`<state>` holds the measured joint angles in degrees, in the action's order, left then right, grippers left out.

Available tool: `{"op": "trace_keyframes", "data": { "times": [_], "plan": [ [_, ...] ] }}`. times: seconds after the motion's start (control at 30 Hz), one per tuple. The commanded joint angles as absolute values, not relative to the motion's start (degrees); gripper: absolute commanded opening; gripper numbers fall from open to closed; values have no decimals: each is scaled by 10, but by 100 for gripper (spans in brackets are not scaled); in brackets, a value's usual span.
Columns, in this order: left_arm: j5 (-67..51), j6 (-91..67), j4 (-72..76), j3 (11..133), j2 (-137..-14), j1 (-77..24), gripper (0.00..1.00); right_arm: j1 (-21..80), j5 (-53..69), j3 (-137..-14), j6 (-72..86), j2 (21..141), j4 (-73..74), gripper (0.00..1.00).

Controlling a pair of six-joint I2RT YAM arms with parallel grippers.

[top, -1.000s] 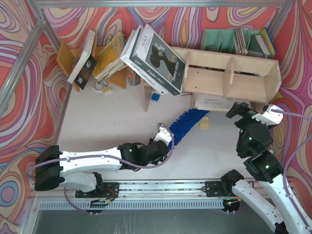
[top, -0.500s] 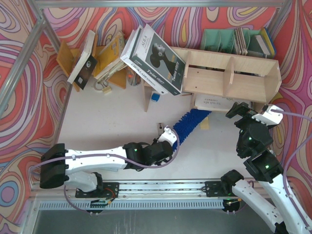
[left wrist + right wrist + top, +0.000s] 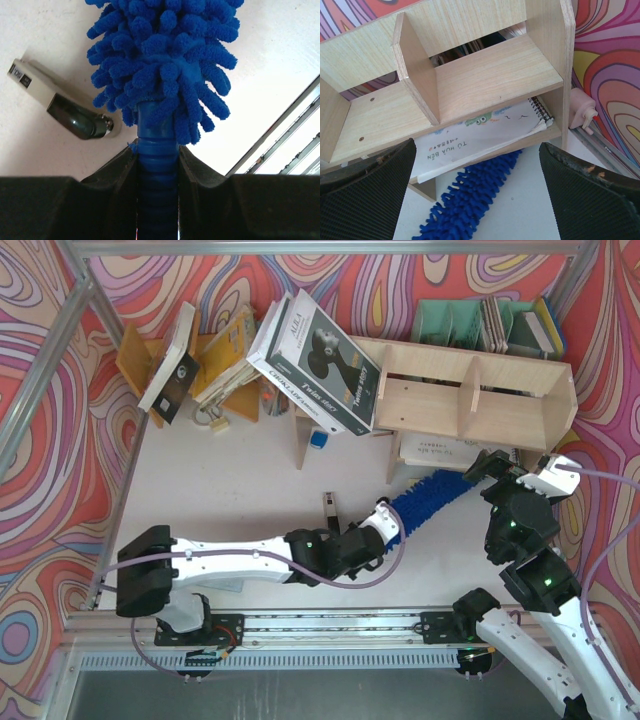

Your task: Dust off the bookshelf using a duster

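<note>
Dusting looks barely under way. The long bright-blue fluffy microfibre duster [image 3: 432, 497] is in hand, with the left claw [image 3: 157, 162] clamped tight on its ribbed blue handle. Its head reaches up and to the right, towards the low front of the wide pale plywood bookshelf [image 3: 430, 405]. From the right wrist view the fluffy tip lies on the white table [image 3: 230, 480] just below the shelf's bottom edge. Whether it touches the wood I cannot tell. Nothing shows any board as wiped, so I judge the whole unit is left to do: the top board, the two open compartments, the upright dividers and the lower tier.

The right claw [image 3: 487, 468] hangs with its fingers wide apart and holds nothing. It sits just in front of the right-hand compartment and close to the duster's tip. That is the nearest thing in the way, since a sweep along the front could brush it.

A white spiral-bound notebook [image 3: 485, 135] fills the lower slot and juts past its front edge, right above the blue fibres. It may snag or be dragged. A large black-and-white printed box [image 3: 320, 360] leans over the shelf's left end and covers that part. Green file holders [image 3: 450, 320] with books stand behind the shelf, near the back wall. A small black-and-silver hand tool [image 3: 65, 107] lies on the table just beside the handle, clear of the path to the shelf. A small pink object [image 3: 581, 112] sits by the shelf's right side.
</note>
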<state>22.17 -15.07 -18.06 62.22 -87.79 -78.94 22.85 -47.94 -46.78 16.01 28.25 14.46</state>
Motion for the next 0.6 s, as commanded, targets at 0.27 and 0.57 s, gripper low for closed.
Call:
{"op": "trace_keyframes", "data": {
  "times": [0.27,0.57],
  "plan": [
    [178,-100,-100,711,-953,-792,0,226,-486,-466,164,283,144,99],
    [245,-119,-104,640,-889,-792,0,227,-486,-466,165,282,144,99]
  ]
}}
